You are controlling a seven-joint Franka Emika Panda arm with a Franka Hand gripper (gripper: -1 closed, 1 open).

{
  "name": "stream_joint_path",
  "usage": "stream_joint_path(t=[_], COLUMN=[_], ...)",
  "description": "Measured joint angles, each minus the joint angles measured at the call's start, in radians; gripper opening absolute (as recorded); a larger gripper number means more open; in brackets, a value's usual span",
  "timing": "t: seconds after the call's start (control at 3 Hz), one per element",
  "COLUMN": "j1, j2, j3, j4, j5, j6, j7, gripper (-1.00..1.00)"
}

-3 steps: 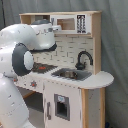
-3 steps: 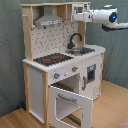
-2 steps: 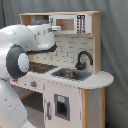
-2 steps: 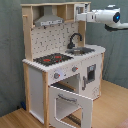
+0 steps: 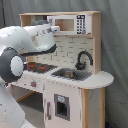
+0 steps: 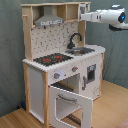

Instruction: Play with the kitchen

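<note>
The kitchen [image 5: 75, 50] is a tall toy of pale wood and white panels, seen in both exterior views. It has a black hob [image 6: 52, 59] with red rings, a black faucet [image 6: 75, 39] over the sink [image 6: 82, 50], and a grey hood [image 6: 47, 20]. The oven door [image 6: 70, 102] hangs open toward the front. My gripper [image 6: 82, 14] is up at the top shelf, at the second exterior view's right end of the kitchen. In the first exterior view the gripper [image 5: 53, 29] sits just left of the white microwave [image 5: 67, 24], partly hidden by my arm.
My bulky white arm [image 5: 20, 55] fills the first exterior view's left and covers part of the hob. A grey curtain [image 6: 10, 50] hangs behind the kitchen, which stands on a wooden floor [image 6: 112, 107]. A small lower door with a dark panel [image 5: 61, 106] is shut.
The arm's wrist end has moved slightly at the same height in the first exterior view. The kitchen and its open oven door have not moved.
</note>
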State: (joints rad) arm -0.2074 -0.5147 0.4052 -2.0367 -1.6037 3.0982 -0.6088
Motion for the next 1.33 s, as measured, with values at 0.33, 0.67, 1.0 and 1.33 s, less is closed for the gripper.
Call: stream_joint_path(t=[0.33,0.67,1.0,1.33], j1=[0.003,0.019,0.021,0.021], j2=[-0.002,-0.078,-0.179,-0.236], j3=[0.001,0.011,0.033,0.077], j4=[0.000,-0.001,0.000,0.000], j5=[0.000,0.000,0.000,0.000], j6=[0.000,-0.007,-0.053,-0.133], j7=[0.000,0.000,0.014,0.042], gripper=[1.00,1.00,1.00,1.00])
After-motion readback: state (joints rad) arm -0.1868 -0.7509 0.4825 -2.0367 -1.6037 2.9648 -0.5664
